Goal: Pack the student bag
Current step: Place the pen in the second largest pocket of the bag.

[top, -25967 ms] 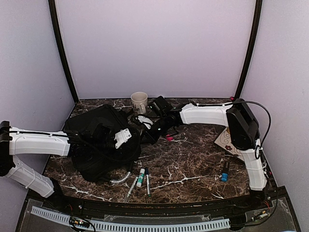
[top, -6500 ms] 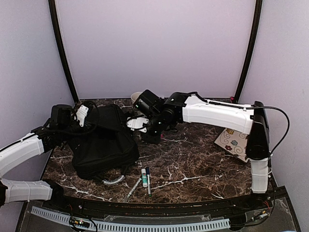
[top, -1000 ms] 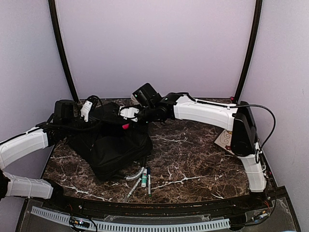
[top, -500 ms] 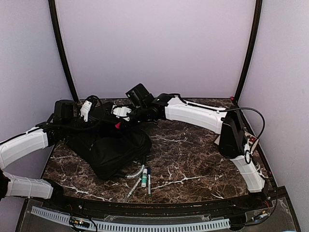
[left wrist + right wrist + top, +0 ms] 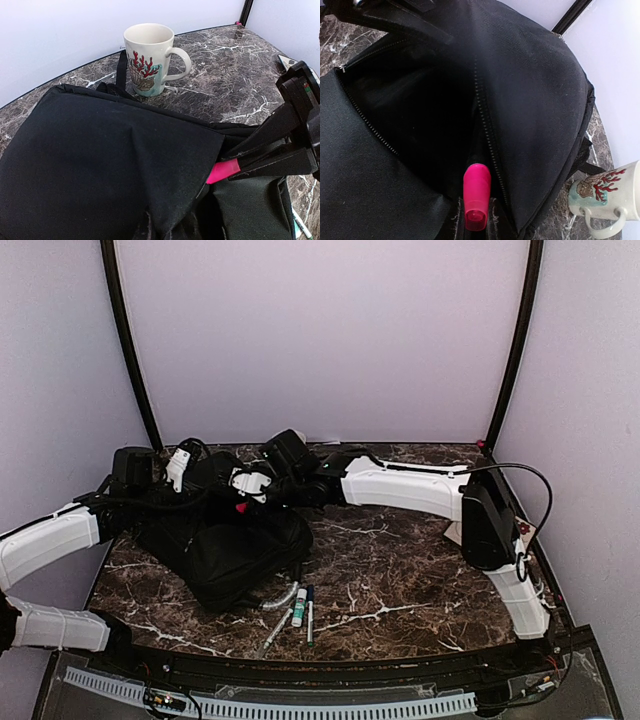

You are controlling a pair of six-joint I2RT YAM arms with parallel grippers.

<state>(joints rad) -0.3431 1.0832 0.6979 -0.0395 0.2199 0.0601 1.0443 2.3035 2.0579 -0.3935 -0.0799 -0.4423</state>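
Observation:
The student bag (image 5: 225,545) is a large black fabric bag lying at the table's left, and its main zip gapes open (image 5: 420,115). My left gripper (image 5: 167,226) is shut on the bag's top flap (image 5: 115,155) and holds it up. My right gripper (image 5: 476,215) is shut on a pink marker (image 5: 476,192), whose capped end points into the dark opening beside the zip teeth. From the left wrist view the pink marker (image 5: 223,171) sits at the flap's edge between the right gripper's black fingers (image 5: 272,162). Seen from above, the marker (image 5: 240,507) hangs over the bag's upper part.
A white mug (image 5: 150,60) with a red coral print stands just behind the bag, also in the right wrist view (image 5: 602,197). Several pens (image 5: 300,610) lie on the marble in front of the bag by its grey handle (image 5: 280,597). The side walls are close.
My right arm has carried the pink marker leftwards to the bag's opening. The left gripper has taken hold of the flap and moved up and to the left.

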